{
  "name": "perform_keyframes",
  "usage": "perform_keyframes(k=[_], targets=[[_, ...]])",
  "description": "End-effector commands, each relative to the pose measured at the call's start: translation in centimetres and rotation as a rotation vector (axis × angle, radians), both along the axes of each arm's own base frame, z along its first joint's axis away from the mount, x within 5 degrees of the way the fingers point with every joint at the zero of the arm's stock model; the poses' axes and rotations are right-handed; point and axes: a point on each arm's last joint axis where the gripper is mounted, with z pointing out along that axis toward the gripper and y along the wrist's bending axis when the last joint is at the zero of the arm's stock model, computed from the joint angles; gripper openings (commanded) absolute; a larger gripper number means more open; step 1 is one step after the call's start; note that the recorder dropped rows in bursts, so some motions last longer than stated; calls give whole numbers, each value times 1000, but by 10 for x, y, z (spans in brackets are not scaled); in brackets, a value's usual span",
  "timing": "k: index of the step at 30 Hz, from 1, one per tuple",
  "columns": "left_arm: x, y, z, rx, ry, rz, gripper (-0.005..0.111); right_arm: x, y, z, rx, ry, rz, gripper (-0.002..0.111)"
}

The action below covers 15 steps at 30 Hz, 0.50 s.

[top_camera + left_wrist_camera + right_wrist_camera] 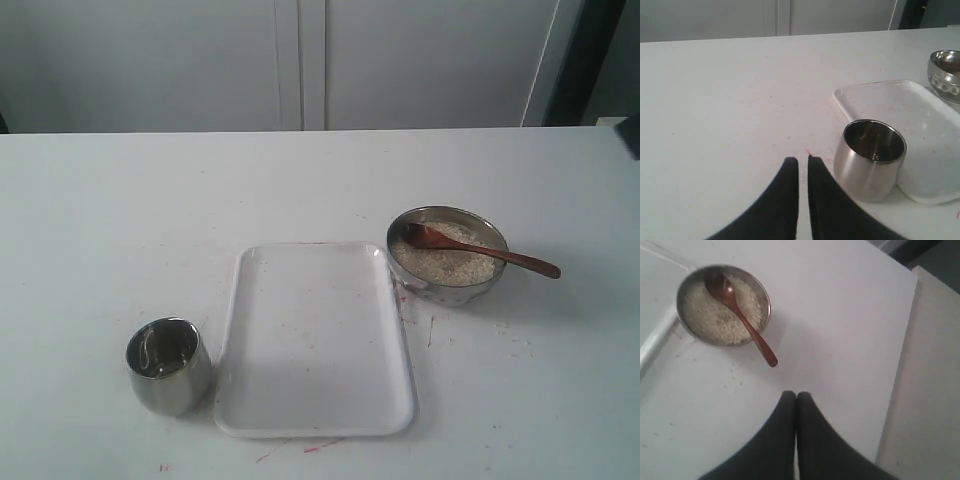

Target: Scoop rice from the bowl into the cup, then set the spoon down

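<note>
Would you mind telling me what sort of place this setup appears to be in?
Probably a lab or test bench rather than a kitchen: a bare white table stands before plain pale cabinet doors, and only a tray, a steel bowl of rice and a cup are laid out.

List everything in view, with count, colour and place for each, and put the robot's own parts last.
bowl: one, shiny steel, on the table right of the tray
rice: one heap, off-white, filling the bowl
spoon: one, dark reddish-brown wood, head on the rice, handle over the bowl's rim toward the right
tray: one, white, rectangular, middle of the table, nothing on it but a few specks
cup: one, shiny steel, upright, left of the tray
table: one, white, with a few stray grains near the bowl
left gripper: one, black, slightly open, holding nothing, beside the cup
right gripper: one, black, shut, holding nothing, short of the spoon's handle
</note>
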Motion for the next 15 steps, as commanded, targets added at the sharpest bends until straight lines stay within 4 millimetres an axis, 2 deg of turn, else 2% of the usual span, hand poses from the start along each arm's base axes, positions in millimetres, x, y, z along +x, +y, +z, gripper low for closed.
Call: perform_keyframes(k=[1, 6, 12, 15], targets=[[0, 0, 3, -10, -8, -3, 14, 45, 15, -29, -114, 126, 79, 0], [0, 0, 3, -10, -8, -3, 14, 73, 10, -62, -33, 274, 102, 0], [0, 0, 3, -10, -8, -3, 14, 78, -25, -67, 79, 282, -12, 0], [0, 0, 3, -10, -8, -3, 14, 75, -30, -79, 91, 329, 50, 0]])
